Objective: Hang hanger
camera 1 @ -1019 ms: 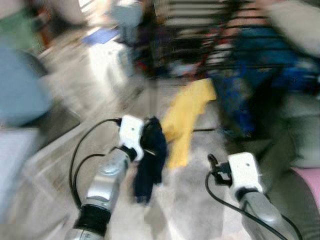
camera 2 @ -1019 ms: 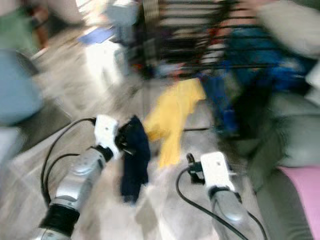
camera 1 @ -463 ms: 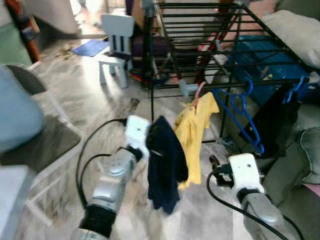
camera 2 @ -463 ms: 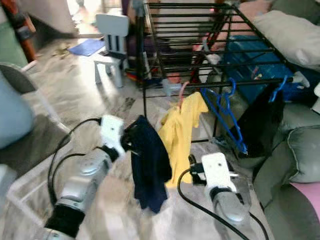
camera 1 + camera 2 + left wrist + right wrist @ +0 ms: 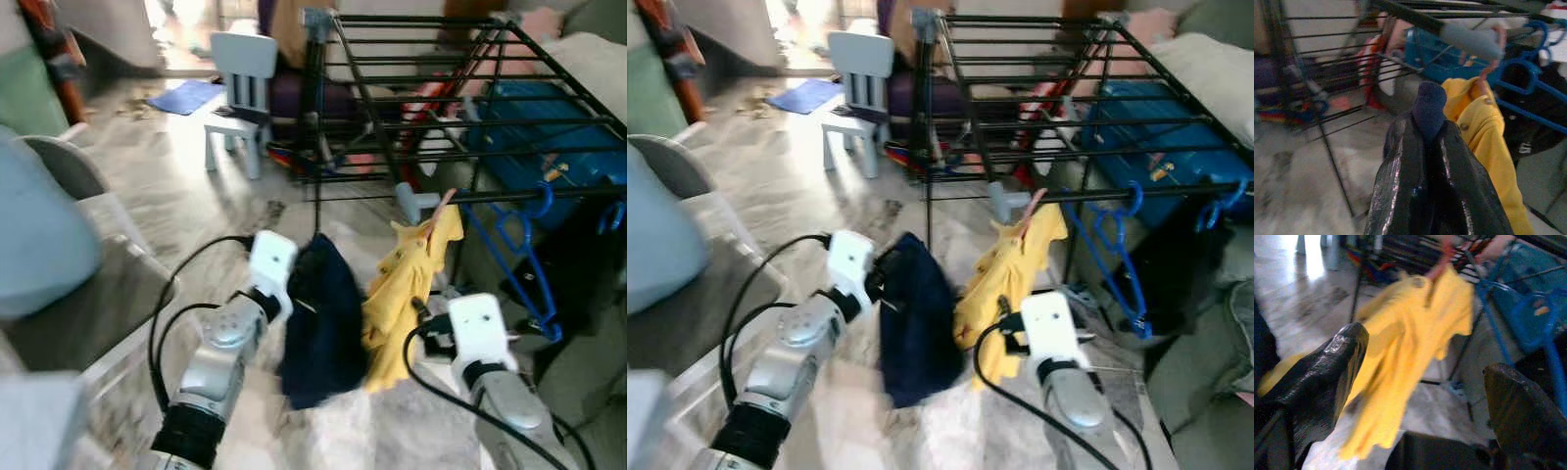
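My left gripper (image 5: pixel 1427 129) is shut on the top of a dark navy garment (image 5: pixel 323 323), which hangs from it low over the floor. Whether a hanger is inside the fabric cannot be made out. Just right of it a yellow shirt (image 5: pixel 411 284) hangs by a pink hanger hook from the front bar of a black drying rack (image 5: pixel 441 98). An empty blue hanger (image 5: pixel 519 255) hangs further right on the same bar. My right gripper (image 5: pixel 1427 352) is open, close in front of the yellow shirt (image 5: pixel 1410 333) and holding nothing.
A white child's chair (image 5: pixel 240 93) and a blue mat (image 5: pixel 186 95) stand on the marble floor left of the rack. A grey seat (image 5: pixel 59 245) is near on my left. A blue box (image 5: pixel 549 127) lies under the rack, with cushions (image 5: pixel 1215 59) at the right.
The view has swung and steadied from heavy blur, and the rack is nearer. The navy garment stays in my left gripper and now hangs against the yellow shirt. My right gripper is closer to that shirt.
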### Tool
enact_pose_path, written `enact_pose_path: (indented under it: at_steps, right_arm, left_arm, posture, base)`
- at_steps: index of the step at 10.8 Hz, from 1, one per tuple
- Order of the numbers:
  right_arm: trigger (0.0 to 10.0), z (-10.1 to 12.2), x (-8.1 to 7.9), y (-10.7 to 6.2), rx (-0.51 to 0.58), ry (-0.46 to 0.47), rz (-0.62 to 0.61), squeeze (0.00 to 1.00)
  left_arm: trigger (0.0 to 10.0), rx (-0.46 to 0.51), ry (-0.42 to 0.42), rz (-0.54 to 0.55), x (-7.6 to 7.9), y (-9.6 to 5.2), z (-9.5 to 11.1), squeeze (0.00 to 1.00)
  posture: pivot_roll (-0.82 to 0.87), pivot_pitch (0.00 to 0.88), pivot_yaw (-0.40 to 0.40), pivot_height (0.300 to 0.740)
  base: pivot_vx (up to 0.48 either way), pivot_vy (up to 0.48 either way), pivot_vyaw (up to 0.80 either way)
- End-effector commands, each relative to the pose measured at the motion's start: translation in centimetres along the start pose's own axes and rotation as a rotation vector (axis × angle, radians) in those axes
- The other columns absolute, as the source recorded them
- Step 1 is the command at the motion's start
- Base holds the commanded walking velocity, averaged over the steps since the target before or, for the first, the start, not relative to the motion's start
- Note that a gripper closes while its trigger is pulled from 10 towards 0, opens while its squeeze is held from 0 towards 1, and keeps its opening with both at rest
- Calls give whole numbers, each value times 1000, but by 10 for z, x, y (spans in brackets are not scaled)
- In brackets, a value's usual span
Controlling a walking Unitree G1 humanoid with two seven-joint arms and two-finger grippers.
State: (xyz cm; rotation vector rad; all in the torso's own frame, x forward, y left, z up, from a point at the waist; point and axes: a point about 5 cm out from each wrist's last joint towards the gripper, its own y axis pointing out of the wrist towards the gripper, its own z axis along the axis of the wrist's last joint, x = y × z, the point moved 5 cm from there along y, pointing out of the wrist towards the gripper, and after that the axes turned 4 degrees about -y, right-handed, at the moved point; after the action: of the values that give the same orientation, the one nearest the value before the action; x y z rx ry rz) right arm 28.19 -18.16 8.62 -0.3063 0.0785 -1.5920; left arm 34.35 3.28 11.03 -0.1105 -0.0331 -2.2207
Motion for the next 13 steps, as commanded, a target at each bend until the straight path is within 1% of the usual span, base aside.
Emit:
enact_pose_path:
  at_steps: [1, 5, 11, 13]
  right_arm:
    - [10000, -1, 11, 0, -6, -6, -45, 0]
    - [10000, -2, 16, 0, -8, -11, -76, 0]
    - [10000, -3, 22, 1, -16, -18, -91, 0]
    - [10000, -4, 24, 1, -21, -18, -94, 0]
  left_arm:
    - [10000, 43, 15, -42, 10, 3, 11, 0]
    - [10000, 44, 12, -63, 13, 3, 13, 0]
    - [10000, 38, 8, -70, 14, 3, 12, 0]
    - [10000, 35, 2, -64, 13, 3, 11, 0]
  posture:
    - [-24, 0, -40, 740]
    - [-27, 0, -38, 740]
    - [-27, 0, -38, 740]
    - [-28, 0, -39, 740]
  base:
    - [0, 0, 0]
    - [0, -125, 0]
    - [264, -351, 0]
    - [0, 0, 0]
